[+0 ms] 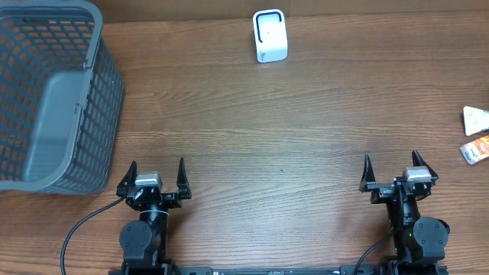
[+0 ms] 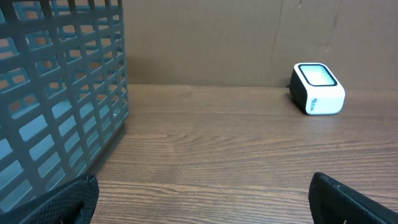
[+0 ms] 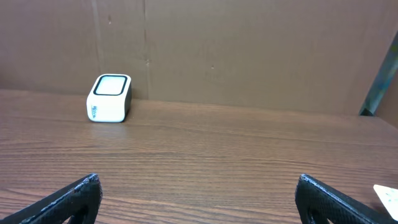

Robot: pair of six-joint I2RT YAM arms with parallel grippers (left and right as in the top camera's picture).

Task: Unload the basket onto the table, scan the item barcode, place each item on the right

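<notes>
A white barcode scanner (image 1: 270, 36) with a pale, dark-rimmed window stands at the far middle of the table, also visible in the left wrist view (image 2: 317, 89) and the right wrist view (image 3: 109, 98). Two small packets lie at the right edge: a white one (image 1: 475, 119) and an orange-and-white one (image 1: 475, 149). A white corner of a packet (image 3: 388, 193) shows in the right wrist view. My left gripper (image 1: 157, 163) (image 2: 204, 180) and right gripper (image 1: 390, 156) (image 3: 198, 178) stand open near the front edge with nothing between their fingers, far from the packets and scanner.
A grey mesh basket (image 1: 103, 92) fills the far left corner; its wall (image 2: 62, 93) rises just left of my left gripper. A brown cardboard wall (image 3: 249, 50) backs the wooden table (image 1: 267, 137).
</notes>
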